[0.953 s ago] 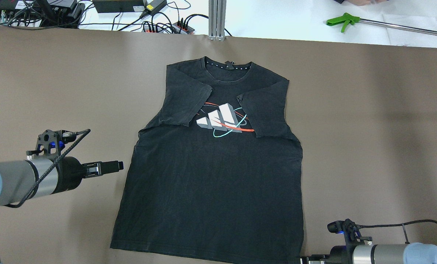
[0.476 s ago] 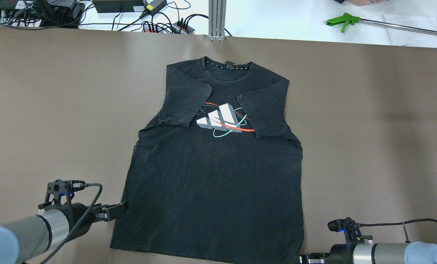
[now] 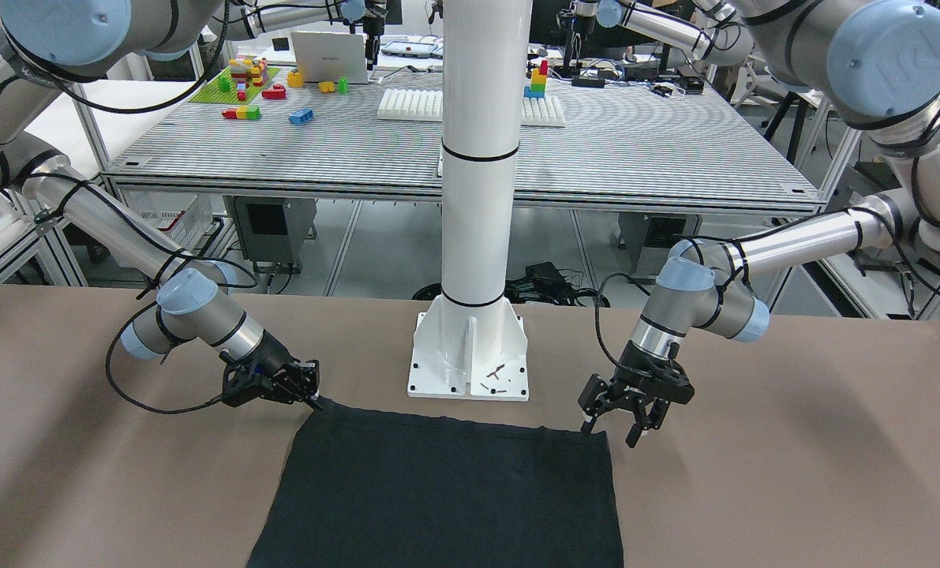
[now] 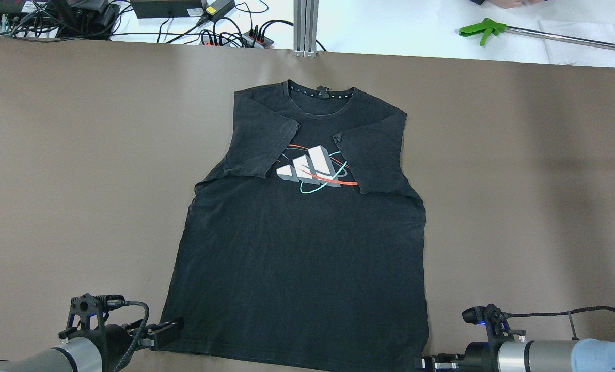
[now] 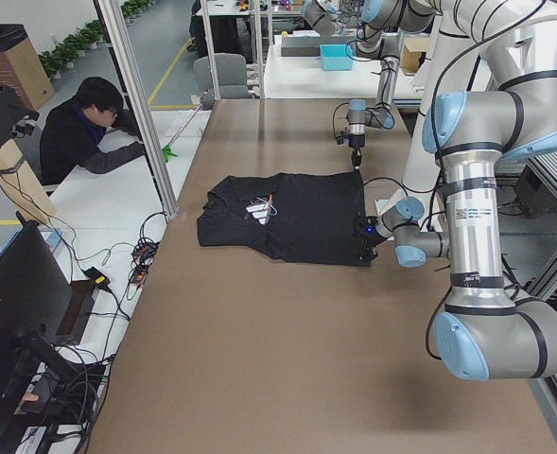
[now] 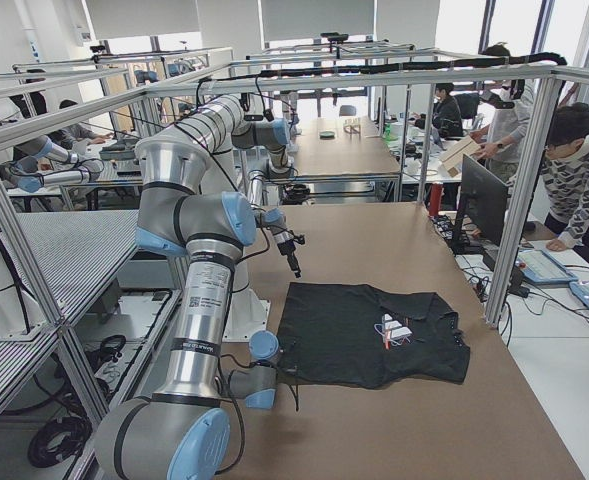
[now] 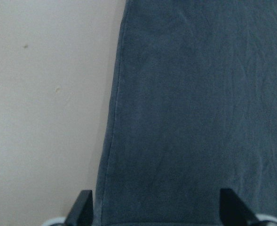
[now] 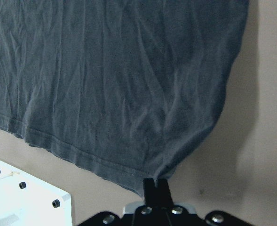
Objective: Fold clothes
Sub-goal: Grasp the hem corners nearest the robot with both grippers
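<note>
The clothes are one black T-shirt point(image 4: 297, 258) lying flat on the brown table point(image 4: 80, 129), collar at the far side. Both sleeves are folded in over a white, red and teal chest print point(image 4: 312, 168). My left gripper point(image 4: 167, 328) is open at the shirt's near-left hem corner. In the left wrist view its fingertips point(image 7: 84, 209) straddle the fabric's side edge point(image 7: 199, 117). My right gripper point(image 4: 424, 363) sits at the near-right hem corner. In the right wrist view it point(image 8: 156, 186) is shut on the hem, and the cloth point(image 8: 105, 84) puckers toward it. The front-facing view shows both grippers, left point(image 3: 612, 434) and right point(image 3: 314, 401).
The robot's white pedestal base point(image 3: 470, 355) stands just behind the shirt's hem. Past the table's far edge are cables and a power strip point(image 4: 235, 36), an aluminium post point(image 4: 305, 26) and a green-handled tool point(image 4: 485, 28). A person point(image 5: 89, 132) sits at the side table.
My left arm has travelled down the shirt's left side, from beside its waist to the near hem corner. The right arm has barely shifted, and the shirt lies as before.
</note>
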Tool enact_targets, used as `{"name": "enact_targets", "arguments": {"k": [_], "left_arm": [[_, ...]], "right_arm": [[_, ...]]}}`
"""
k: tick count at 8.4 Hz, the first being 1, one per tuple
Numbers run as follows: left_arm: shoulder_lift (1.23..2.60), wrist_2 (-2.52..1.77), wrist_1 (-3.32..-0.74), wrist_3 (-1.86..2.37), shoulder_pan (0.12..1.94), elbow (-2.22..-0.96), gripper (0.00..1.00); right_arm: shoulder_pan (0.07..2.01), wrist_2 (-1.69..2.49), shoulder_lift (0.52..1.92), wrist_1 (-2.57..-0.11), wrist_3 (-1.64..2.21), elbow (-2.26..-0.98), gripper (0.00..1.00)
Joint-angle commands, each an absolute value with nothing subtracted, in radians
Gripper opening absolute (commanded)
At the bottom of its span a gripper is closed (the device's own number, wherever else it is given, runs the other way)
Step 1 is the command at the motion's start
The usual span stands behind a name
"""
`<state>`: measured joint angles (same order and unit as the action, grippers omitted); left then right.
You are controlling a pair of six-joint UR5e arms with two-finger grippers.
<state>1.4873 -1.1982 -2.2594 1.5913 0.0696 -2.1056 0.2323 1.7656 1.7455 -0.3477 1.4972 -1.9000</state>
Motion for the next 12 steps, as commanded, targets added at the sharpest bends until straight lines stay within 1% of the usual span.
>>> {"name": "enact_targets", "arguments": {"k": [1,4,6,9,10,11,12], "left_arm": [[1.485,-1.181,-2.260,1.600,0.049,-2.103,0.95],[1.488,-1.131,-2.260,1.621,-0.009,-2.076,0.95],[1.499,-1.134,-2.266,1.620,-0.011,-2.051,0.95],[1.519,-1.134,-2.353,1.609,-0.014,-1.953,0.94],[1.520,-1.134,-2.353,1.608,-0.014,-1.953,0.89],[1.531,-1.131,-2.353,1.609,-0.014,-1.953,0.58],[1.535,-1.131,-2.353,1.608,-0.014,-1.956,0.17]], "right_arm": [[0.233,1.769,1.746,-0.336,1.497,-1.899,0.00],[0.238,1.772,1.746,-0.334,1.497,-1.899,0.00],[0.238,1.772,1.746,-0.334,1.497,-1.899,0.00],[0.239,1.772,1.746,-0.334,1.497,-1.899,0.00],[0.238,1.772,1.746,-0.334,1.497,-1.899,0.00],[0.238,1.770,1.746,-0.334,1.497,-1.899,0.00],[0.238,1.772,1.746,-0.334,1.497,-1.899,0.00]]}}
